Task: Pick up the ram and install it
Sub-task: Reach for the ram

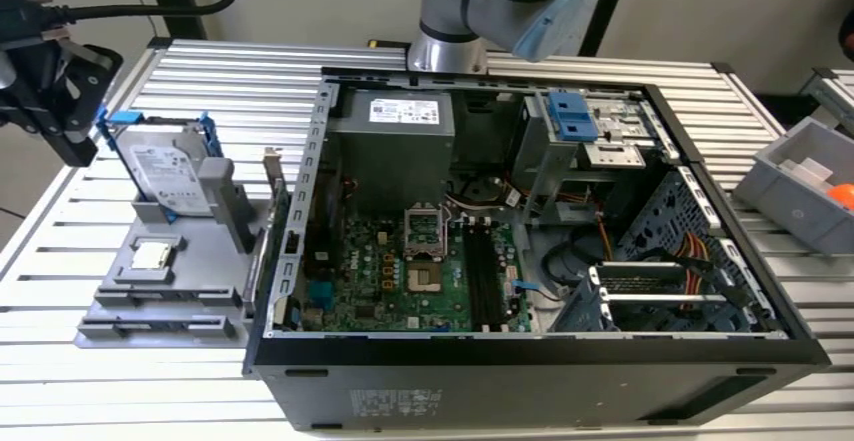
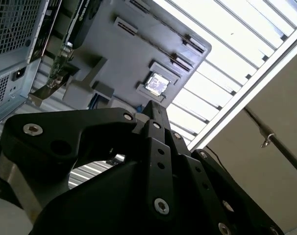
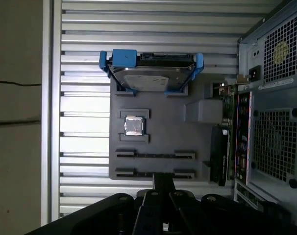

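Soft overhead light on the bench, harsher glare from the wrist

In the exterior view the ribbed metal table (image 1: pixel 147 381) is brightly and evenly lit from above, with short, soft shadows, while the inside of the computer case (image 1: pixel 534 391) falls darker, deepest towards the exterior view's right. In the second wrist view the table's slats burn out almost to white, the processor chip (image 2: pixel 157 83) glints, and the gripper (image 2: pixel 156 110) is a dark, underexposed mass. In the first wrist view a pale glare band lies on the slats beside the grey tray (image 3: pixel 163 127), and the hard drive (image 3: pixel 153 77) carries a dull sheen.

One computer case (image 1: pixel 534 371), one hard drive (image 1: pixel 167 176) — one processor chip (image 1: pixel 151 254)
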